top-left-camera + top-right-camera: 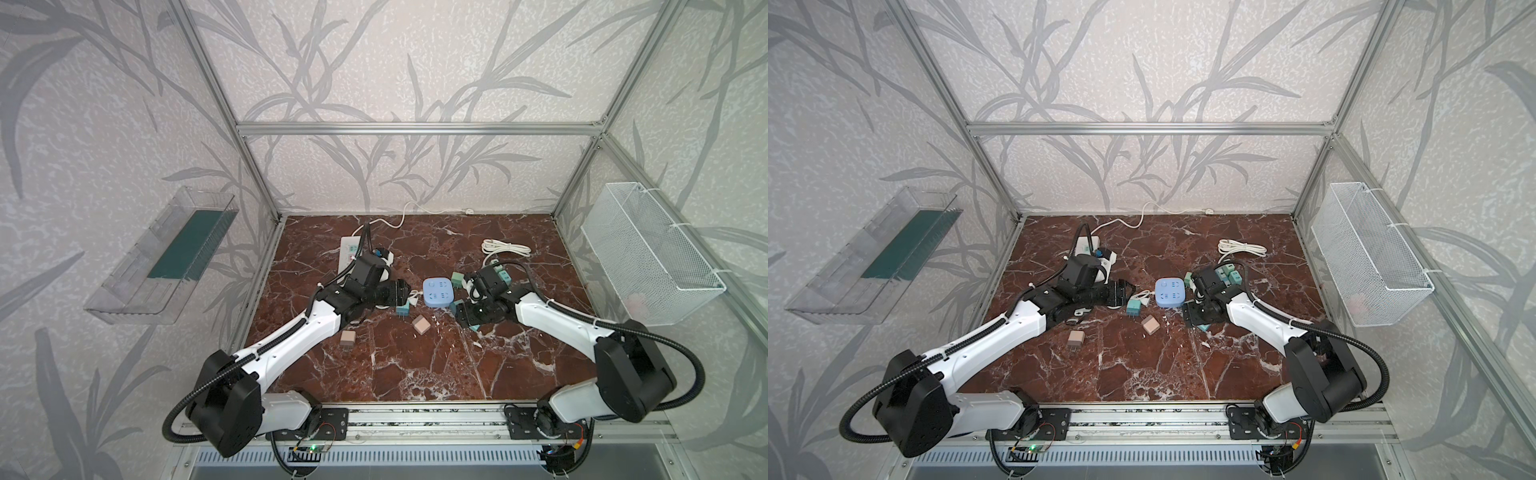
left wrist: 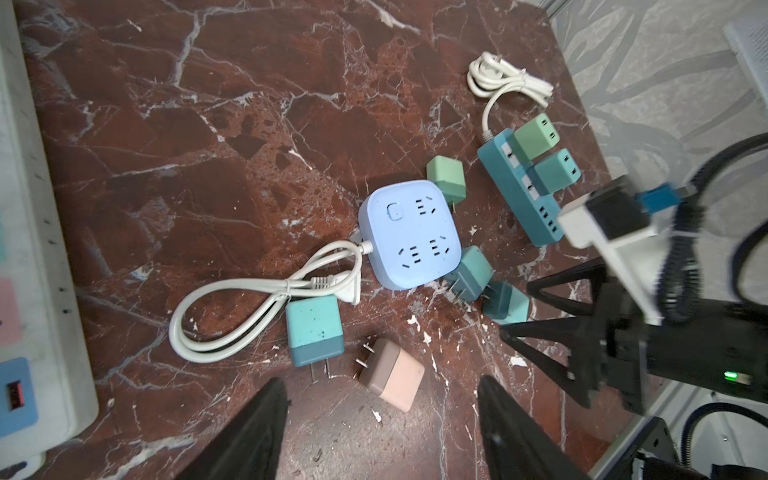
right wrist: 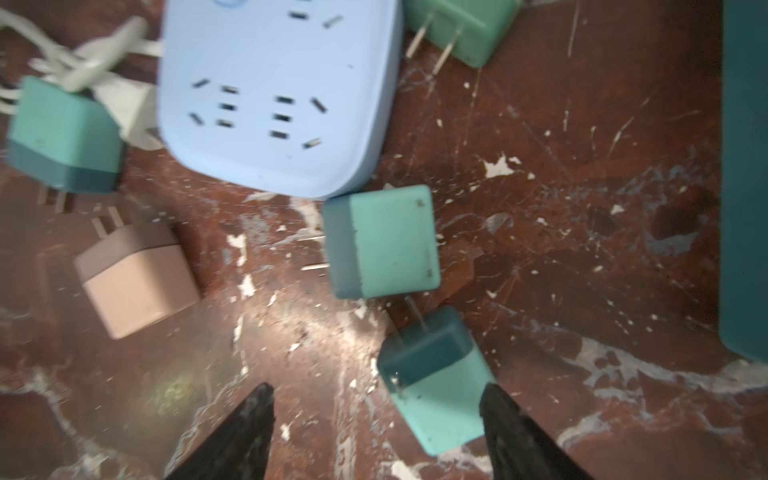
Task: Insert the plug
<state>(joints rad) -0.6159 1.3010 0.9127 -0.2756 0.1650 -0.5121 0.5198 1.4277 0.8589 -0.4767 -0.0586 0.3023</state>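
Top views: two containers hang on the side walls. At 9 o'clock of the table, a clear plastic bin (image 1: 137, 291) holds a dark green sheet (image 1: 189, 245). At 3 o'clock, a white wire-mesh basket (image 1: 648, 232) holds a pale pinkish item (image 1: 636, 305), too faint to identify.

Left wrist view: a teal power strip (image 2: 511, 187) carries two inserted plugs, a light green plug (image 2: 534, 135) and a plain teal plug (image 2: 555, 170). A blue socket block (image 2: 409, 237) lies flat, sockets up, with its white cord (image 2: 232, 328) looped beside it.

Task item: the two-tone teal plug (image 3: 436, 382) lies on its side on the tabletop at 4 o'clock of the blue socket block, prongs toward the block. The right gripper (image 3: 376, 386) has its jaws wide. The plug sits between the fingertips, close to one finger, and is not clamped. The left gripper (image 2: 380, 382) also has its jaws wide and holds nothing. A pink plug (image 2: 392, 374) lies just ahead of its fingertips, at 7 o'clock of the block.

Surface: the marble-pattern tabletop (image 1: 415, 374) is red-brown with white veins and pale chipped spots near the block. A second pink plug (image 1: 347, 338) lies at 8 o'clock of the block. A white power strip (image 1: 348, 249) lies at 10 o'clock, partly under the left arm.

Room: an aluminium frame (image 1: 415, 126) encloses the cell, backed by grey leaf-pattern wallpaper (image 1: 374, 62).
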